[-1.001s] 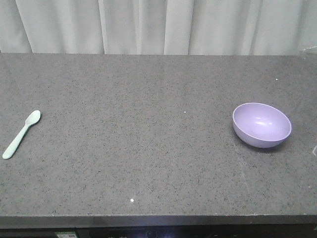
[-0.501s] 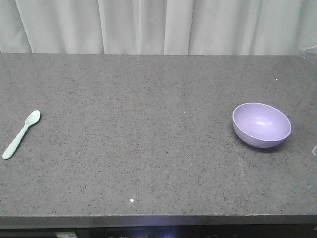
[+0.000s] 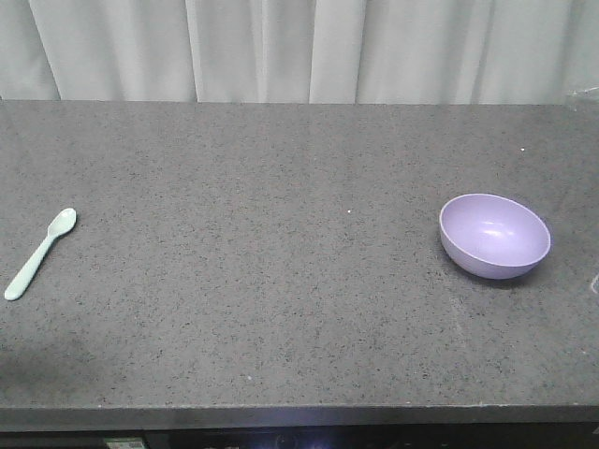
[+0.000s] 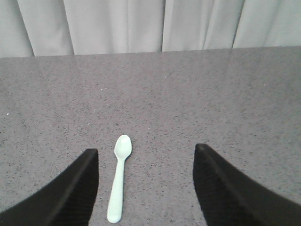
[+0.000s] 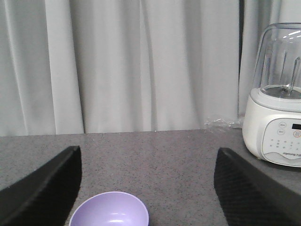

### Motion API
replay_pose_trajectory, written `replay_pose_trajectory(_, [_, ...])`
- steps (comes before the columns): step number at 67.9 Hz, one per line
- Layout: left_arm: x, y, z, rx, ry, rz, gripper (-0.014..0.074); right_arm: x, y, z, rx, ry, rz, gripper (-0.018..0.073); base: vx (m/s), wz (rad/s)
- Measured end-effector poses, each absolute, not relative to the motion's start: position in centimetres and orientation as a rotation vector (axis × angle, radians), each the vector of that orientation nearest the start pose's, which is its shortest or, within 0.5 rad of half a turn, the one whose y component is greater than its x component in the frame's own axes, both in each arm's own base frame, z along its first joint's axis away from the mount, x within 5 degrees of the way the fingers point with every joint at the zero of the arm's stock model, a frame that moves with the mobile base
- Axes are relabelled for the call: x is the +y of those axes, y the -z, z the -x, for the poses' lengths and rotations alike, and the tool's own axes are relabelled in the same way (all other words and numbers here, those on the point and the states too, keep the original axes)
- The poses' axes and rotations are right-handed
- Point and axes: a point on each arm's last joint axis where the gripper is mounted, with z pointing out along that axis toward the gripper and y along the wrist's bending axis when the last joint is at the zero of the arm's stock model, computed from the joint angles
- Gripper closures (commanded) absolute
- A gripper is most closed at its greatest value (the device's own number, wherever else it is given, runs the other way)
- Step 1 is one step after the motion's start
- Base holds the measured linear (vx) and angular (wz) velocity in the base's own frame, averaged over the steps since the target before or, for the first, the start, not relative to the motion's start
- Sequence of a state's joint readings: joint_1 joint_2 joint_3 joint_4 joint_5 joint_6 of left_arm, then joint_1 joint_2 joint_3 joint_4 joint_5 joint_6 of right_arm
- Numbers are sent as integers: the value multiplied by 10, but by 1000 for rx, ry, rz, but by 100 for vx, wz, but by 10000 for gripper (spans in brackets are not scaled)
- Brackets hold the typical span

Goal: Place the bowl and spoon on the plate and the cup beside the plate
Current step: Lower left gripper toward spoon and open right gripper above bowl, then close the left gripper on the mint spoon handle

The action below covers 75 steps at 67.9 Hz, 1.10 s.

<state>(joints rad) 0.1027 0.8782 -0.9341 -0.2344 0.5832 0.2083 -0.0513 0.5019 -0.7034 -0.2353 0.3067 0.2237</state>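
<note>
Spoon [image 3: 39, 253]: pale mint-green, short flat handle. Lies flat at far left of desk [image 3: 281, 299], ahead of and well below spread left jaws, clear of both. Bowl [image 3: 494, 236]: smooth lavender, deep, upright. Sits far right, before spread right jaws.

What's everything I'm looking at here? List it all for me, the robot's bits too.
spoon: one, pale mint green, lying flat near the left edge of the counter
bowl: one, lavender purple, upright and empty, on the right side of the counter
blender: one, white base with a clear jar, far right, seen only from the right wrist view
counter: one, dark speckled grey, under everything
curtain: one, light grey, hanging behind the counter
left gripper: one, black, open, the spoon lying on the counter well beyond and below its fingers
right gripper: one, black, open, holding nothing, the bowl at the bottom edge of its view
</note>
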Motion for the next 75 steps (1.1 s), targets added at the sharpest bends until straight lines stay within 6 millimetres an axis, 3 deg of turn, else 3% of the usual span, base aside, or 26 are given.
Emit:
replay_pose_trajectory(16, [16,-374,-256,2145,-14,-83,164,-12,-379,-113,1656,91,-102,-10,0,0])
replay_pose_trajectory(28, [22,-344,-310,2260,-41,-170,164,-12,-376,-119,1684,83,-108,-10,0,0])
replay_pose_trajectory(34, [24,-326,-328,2318,-38,-183,164,-12,-375,-122,1696,85,-107,-10,0,0])
replay_pose_trajectory(55, [28,-275,-357,2475,-15,-196,164,-13,-373,-123,1716,89,-109,-10,0,0])
replay_pose_trajectory(75, [28,-255,-363,2539,2,-199,164,-13,-371,-122,1741,93,-113,-10,0,0])
